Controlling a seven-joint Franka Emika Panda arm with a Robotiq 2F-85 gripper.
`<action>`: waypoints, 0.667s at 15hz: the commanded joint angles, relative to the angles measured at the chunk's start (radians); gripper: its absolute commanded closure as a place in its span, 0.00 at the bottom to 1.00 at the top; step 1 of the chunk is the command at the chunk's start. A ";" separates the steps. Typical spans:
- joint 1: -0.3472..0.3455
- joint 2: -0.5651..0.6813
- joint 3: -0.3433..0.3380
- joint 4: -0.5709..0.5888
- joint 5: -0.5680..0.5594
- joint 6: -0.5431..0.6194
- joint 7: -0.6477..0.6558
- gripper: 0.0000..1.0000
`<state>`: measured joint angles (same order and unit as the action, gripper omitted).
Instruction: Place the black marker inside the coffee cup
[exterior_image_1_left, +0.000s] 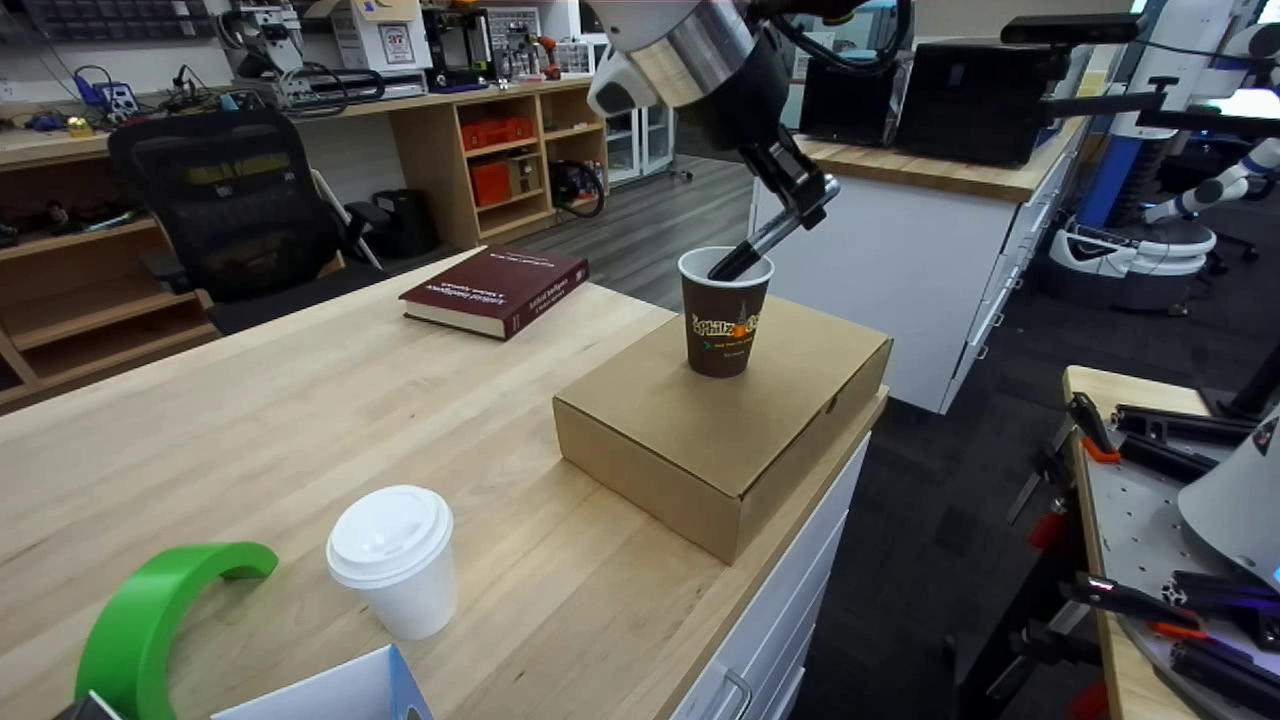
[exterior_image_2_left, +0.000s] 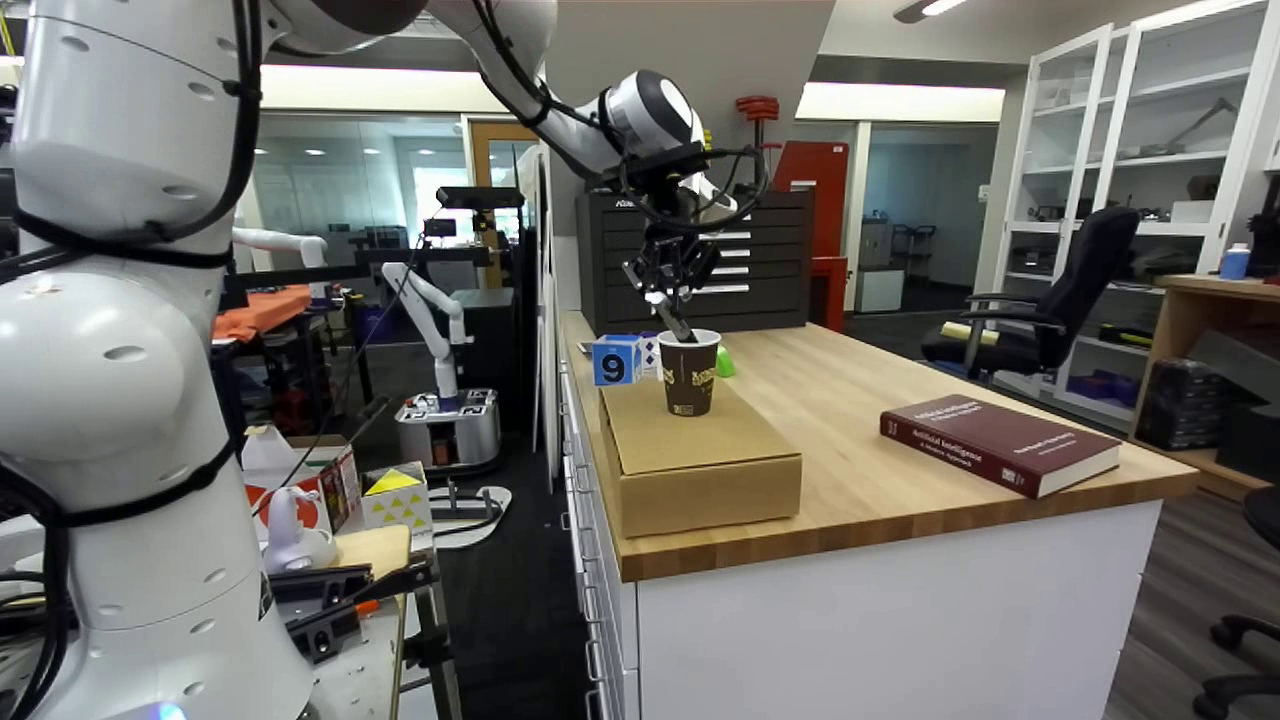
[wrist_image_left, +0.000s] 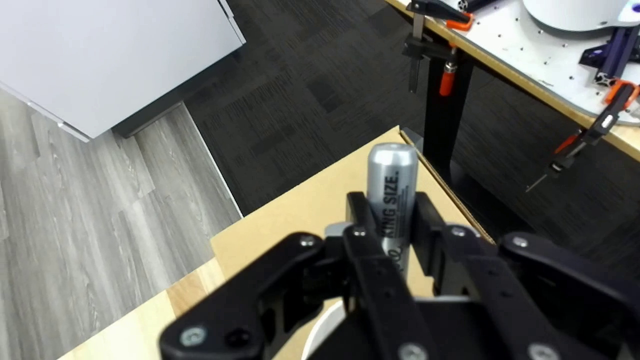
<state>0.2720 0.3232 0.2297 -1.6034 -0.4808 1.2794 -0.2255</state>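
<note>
The black marker (exterior_image_1_left: 778, 230) has a silver barrel and a black lower end. My gripper (exterior_image_1_left: 808, 195) is shut on its upper barrel and holds it tilted. The black end reaches into the mouth of the brown coffee cup (exterior_image_1_left: 722, 325), which stands upright. The marker (exterior_image_2_left: 674, 320) also slants down into the cup (exterior_image_2_left: 690, 380) in an exterior view, below the gripper (exterior_image_2_left: 660, 290). In the wrist view the fingers (wrist_image_left: 391, 207) press both sides of the silver barrel (wrist_image_left: 392, 180). Only a bit of the cup's white rim (wrist_image_left: 324, 326) shows there; the marker's lower end is hidden.
The cup stands on a cardboard box (exterior_image_1_left: 640, 405) near the table edge. A maroon book (exterior_image_1_left: 495, 285) lies on the table. A white lidded cup (exterior_image_1_left: 395, 565), a green arch (exterior_image_1_left: 140, 620) and a blue-white box (exterior_image_1_left: 340, 690) are nearer that camera.
</note>
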 joint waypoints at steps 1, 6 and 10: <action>0.043 0.092 0.001 0.113 -0.083 -0.096 -0.058 0.94; 0.073 0.131 0.004 0.173 -0.124 -0.109 -0.107 0.32; 0.062 0.090 0.005 0.169 -0.098 -0.071 -0.108 0.05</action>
<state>0.3399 0.4371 0.2308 -1.4543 -0.5824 1.2177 -0.3141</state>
